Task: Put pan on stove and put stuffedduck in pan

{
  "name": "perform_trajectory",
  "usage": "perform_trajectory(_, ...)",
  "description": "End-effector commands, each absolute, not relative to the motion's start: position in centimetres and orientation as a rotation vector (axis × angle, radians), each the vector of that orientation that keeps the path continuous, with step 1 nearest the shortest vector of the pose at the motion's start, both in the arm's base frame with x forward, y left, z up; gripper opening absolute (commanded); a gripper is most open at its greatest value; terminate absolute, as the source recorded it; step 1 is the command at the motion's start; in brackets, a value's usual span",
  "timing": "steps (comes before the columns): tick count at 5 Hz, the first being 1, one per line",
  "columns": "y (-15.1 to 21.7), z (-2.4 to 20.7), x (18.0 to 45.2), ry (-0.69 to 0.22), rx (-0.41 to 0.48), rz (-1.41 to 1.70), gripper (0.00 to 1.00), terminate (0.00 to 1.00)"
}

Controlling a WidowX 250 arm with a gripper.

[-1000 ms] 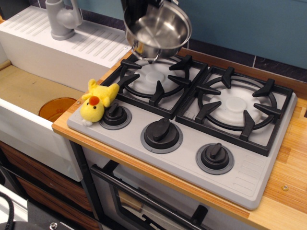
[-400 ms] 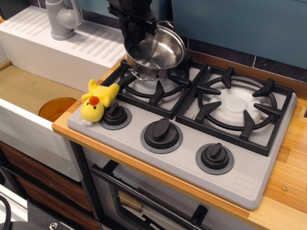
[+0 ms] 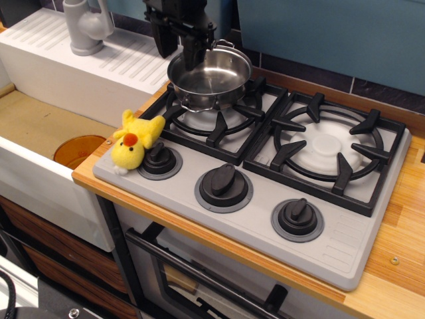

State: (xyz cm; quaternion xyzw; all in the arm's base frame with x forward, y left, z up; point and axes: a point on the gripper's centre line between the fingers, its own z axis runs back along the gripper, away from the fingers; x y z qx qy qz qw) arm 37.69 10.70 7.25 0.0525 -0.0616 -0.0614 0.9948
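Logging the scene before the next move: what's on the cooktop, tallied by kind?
Black burner grates: 2
Black round knobs: 3
Shiny round steel pan: 1
Yellow plush duck: 1
Total: 7

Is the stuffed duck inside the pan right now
No, the stuffedduck lies on the stove by the leftmost knob, while the pan on the left burner holds nothing.

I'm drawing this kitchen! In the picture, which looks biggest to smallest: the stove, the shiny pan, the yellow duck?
1. stove
2. pan
3. stuffedduck
The duck sits nearer the camera, yet looks smallest.
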Motion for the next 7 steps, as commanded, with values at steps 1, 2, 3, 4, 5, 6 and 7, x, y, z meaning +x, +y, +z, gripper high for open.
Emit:
perform_trajectory(1, 10.1, 13.9, 37.2, -0.149, 0.146, -0.135, 1.00, 0.00)
perform_trajectory(2, 9.7, 15.3, 36.6, -0.125, 0.108, -0.170, 1.00, 0.00)
perform_trajectory(3, 9.7, 15.3, 36.6, -0.125, 0.108, -0.170, 1.00, 0.00)
perform_trajectory(4, 9.7, 15.3, 36.6, -0.125, 0.108, -0.170, 1.00, 0.00)
perform_trajectory(5, 9.7, 15.3, 36.6, -0.125, 0.108, -0.170, 1.00, 0.00)
perform_trajectory(6, 10.4, 15.5, 34.1, -0.201, 0.132, -0.130, 1.00, 0.00)
perform_trajectory(7, 10.5, 15.4, 32.0, -0.247, 0.142, -0.076, 1.00, 0.00)
